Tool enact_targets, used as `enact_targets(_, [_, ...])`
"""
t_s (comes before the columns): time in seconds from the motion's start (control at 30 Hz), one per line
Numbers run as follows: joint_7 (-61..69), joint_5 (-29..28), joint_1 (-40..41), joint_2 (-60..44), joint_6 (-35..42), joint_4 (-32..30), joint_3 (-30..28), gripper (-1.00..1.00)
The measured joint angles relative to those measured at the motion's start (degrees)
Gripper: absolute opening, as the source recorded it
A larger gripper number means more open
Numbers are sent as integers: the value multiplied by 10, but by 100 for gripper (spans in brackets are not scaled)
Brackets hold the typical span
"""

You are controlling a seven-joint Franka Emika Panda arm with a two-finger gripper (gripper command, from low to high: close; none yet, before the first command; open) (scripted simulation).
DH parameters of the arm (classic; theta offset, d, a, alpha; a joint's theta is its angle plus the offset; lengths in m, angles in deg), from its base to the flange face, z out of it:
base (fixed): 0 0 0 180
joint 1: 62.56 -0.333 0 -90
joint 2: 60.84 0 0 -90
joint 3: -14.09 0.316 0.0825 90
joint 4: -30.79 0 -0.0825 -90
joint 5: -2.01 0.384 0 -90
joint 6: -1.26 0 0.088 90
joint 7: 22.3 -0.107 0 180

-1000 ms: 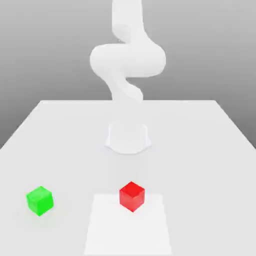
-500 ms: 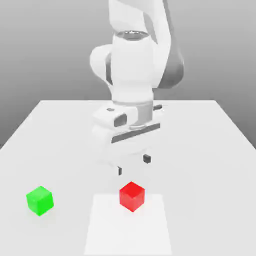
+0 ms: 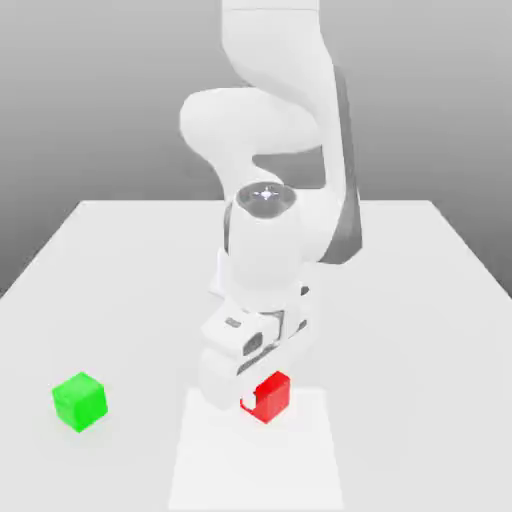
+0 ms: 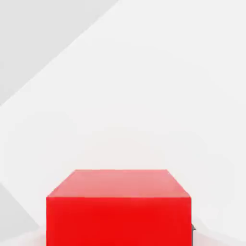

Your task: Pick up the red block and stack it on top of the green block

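The red block (image 3: 273, 398) rests on the white table, near the front middle in the exterior view. My gripper (image 3: 259, 392) has come down over it, and the white hand covers the block's upper left part. In the hand view the red block (image 4: 118, 211) sits close up between the jaws, which are shut on it. The green block (image 3: 80, 401) stands alone on the table, far off to the exterior view's left of the red block, with nothing touching it.
A paler square patch (image 3: 255, 465) marks the white table (image 3: 420, 300) under and in front of the red block. The arm's bulky links (image 3: 268, 240) rise behind the hand toward the back of the table.
The hand has dropped from above the red block down onto it. Its jaws, open half a second ago, have closed on the block. Neither block has shifted.
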Motion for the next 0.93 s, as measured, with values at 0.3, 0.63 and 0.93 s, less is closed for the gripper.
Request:
enact_targets(0.3, [-94, -73, 48, 136, 142, 7, -48, -100])
enact_targets(0.63, [-233, -31, 261, 56, 180, 123, -137, -100])
enact_targets(0.93, [-195, 26, 269, -13, 121, 129, -109, 100])
